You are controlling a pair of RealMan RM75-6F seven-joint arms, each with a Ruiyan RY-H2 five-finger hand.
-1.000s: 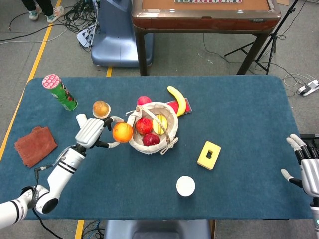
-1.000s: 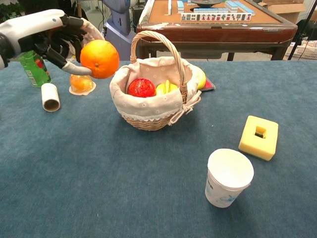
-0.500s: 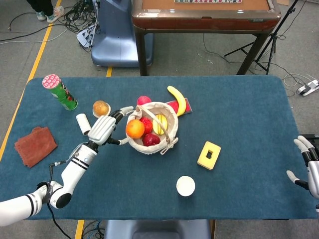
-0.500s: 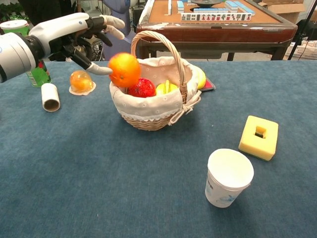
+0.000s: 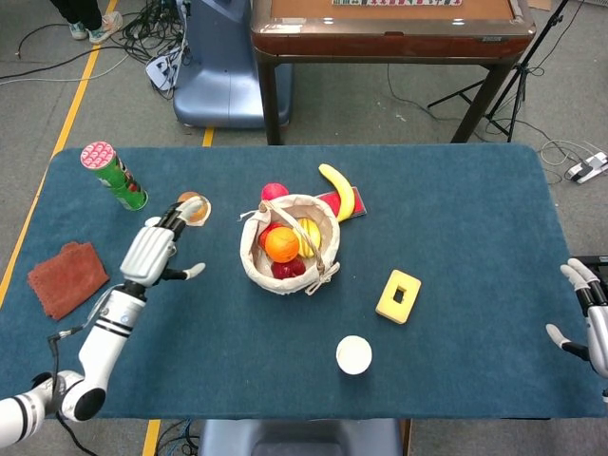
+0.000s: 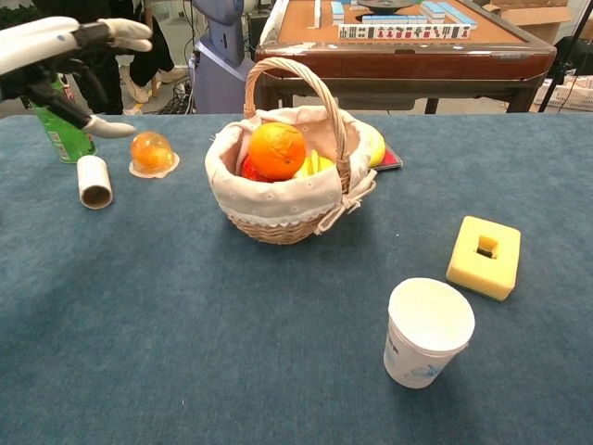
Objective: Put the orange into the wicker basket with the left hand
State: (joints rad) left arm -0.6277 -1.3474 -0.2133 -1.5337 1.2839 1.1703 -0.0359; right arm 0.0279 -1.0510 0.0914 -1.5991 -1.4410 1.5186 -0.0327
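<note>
Now the orange (image 5: 281, 244) sits inside the wicker basket (image 5: 255, 271), on top of the red fruit & next to the yellow one; in chest view it's (image 6: 277, 150) perched high, just under the handle arch. Half a sec ago it was at the basket's left rim, held by the left hand; a sec ago it was clear of the basket, left of it. So release is done.

Left hand (image 5: 150, 252) has pulled back left, well apart from the basket, w/ fingers (image 6: 120, 33) spread wide & holding nothing. It hovers above the counter (image 5: 456, 209) near the jelly cup (image 5: 194, 207) and the small white roll (image 6: 93, 181), which head view mostly hides behind the hand.

Right hand (image 5: 591, 323) is at the far right edge of the counter, fingers apart, empty, barely shifted since earlier frames.

Judgement: task is basically complete — orange in basket, hand clear. Only risk I'd flag: orange rides on top of other fruit, so could roll, but the cloth-lined rim looks high enough to keep it in. Paper cup (image 6: 428, 330), yellow block (image 6: 483, 256), chip can (image 5: 112, 174), red cloth (image 5: 65, 276) all unchanged.
</note>
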